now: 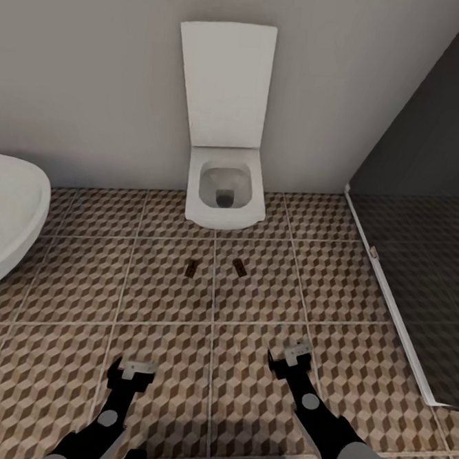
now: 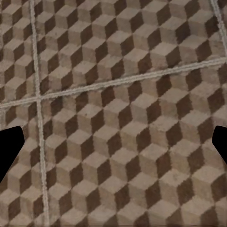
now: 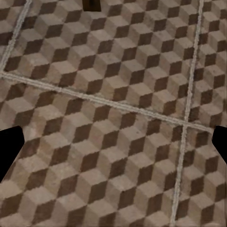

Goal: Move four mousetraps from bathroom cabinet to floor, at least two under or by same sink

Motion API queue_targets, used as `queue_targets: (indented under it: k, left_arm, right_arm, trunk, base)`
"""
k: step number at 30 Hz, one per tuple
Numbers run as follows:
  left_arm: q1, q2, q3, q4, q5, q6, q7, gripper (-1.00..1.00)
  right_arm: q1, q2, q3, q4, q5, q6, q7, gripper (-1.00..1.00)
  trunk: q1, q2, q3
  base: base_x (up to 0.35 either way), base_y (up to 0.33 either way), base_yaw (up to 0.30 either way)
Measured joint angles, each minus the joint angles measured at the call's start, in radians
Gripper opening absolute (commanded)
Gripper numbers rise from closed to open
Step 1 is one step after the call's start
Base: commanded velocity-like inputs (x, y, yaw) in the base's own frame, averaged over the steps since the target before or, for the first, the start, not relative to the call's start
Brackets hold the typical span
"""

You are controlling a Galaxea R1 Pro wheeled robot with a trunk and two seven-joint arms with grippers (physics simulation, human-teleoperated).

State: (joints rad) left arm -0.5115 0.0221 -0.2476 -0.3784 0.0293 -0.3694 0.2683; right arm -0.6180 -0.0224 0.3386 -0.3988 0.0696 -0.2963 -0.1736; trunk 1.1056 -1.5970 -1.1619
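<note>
Brown traps, two, [image 1: 192, 269] and [image 1: 239, 266], lie apart on the cube-patterned floor [image 1: 74, 279] before the toilet [image 1: 224, 188]. Left end effector [image 1: 133, 372] and right end effector [image 1: 290, 354] hover above tiles, fingers spread, empty.

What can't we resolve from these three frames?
- Mousetraps and: too small in the head view to make out wire parts.
- A dark object in the right wrist view: cut off by the frame edge, identity unclear.
- White rounded fixture: cropped by the head view's edge.
- Left gripper, right gripper: jaws wide open, holding nothing.
</note>
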Motion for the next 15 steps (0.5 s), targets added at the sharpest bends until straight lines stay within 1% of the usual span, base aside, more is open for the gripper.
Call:
queue_targets:
  k: [2, 6, 10, 15]
  left_arm:
    - [0.001, 0.000, 0.000, 0.031, 0.000, -0.036, 0.001, 1.00]
    - [0.002, -0.001, 0.000, 0.055, 0.000, -0.071, 0.002, 1.00]
    - [0.003, -0.001, 0.000, 0.066, 0.000, -0.087, 0.003, 1.00]
    - [0.004, -0.002, 0.000, 0.070, 0.000, -0.095, 0.003, 1.00]
  right_arm:
    - [0.000, 0.000, 0.000, 0.038, -0.001, -0.022, 0.000, 1.00]
    - [0.000, 0.000, 0.000, 0.085, -0.001, -0.059, 0.000, 1.00]
    - [0.000, 0.000, -0.001, 0.116, -0.009, -0.093, -0.001, 1.00]
    - [0.000, 0.000, -0.002, 0.148, -0.029, -0.118, 0.000, 1.00]
  trunk:
    - [-0.008, 0.014, 0.010]
    - [-0.023, 0.042, 0.029]
    - [-0.038, 0.070, 0.048]
    - [-0.058, 0.105, 0.071]
  base:
    - [0.000, 0.000, 0.000]
    - [0.000, 0.000, 0.000]
    - [0.000, 0.000, 0.000]
    - [0.000, 0.000, 0.000]
